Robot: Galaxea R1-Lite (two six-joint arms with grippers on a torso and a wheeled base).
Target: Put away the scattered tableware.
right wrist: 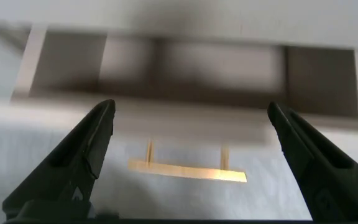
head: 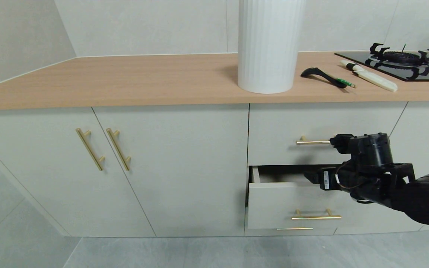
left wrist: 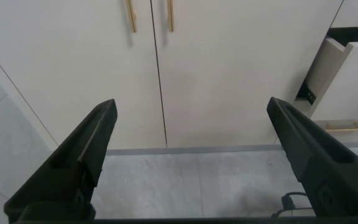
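My right gripper [right wrist: 189, 112], spread apart and empty, sits at the mouth of the half-open drawer [head: 274, 201], and above that drawer, on the desk [head: 125, 78], the black utensil [head: 322, 76] and white knife [head: 371, 78] lie slantwise, nearest this arm.

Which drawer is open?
The second drawer down: its front sticks out with a dark gap above it, while the top drawer sits shut and flush.

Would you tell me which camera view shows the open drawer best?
The head view: it shows the drawer pulled slightly out, with the right gripper at its gap. The right wrist view looks into its opening; the left wrist view catches one side edge.
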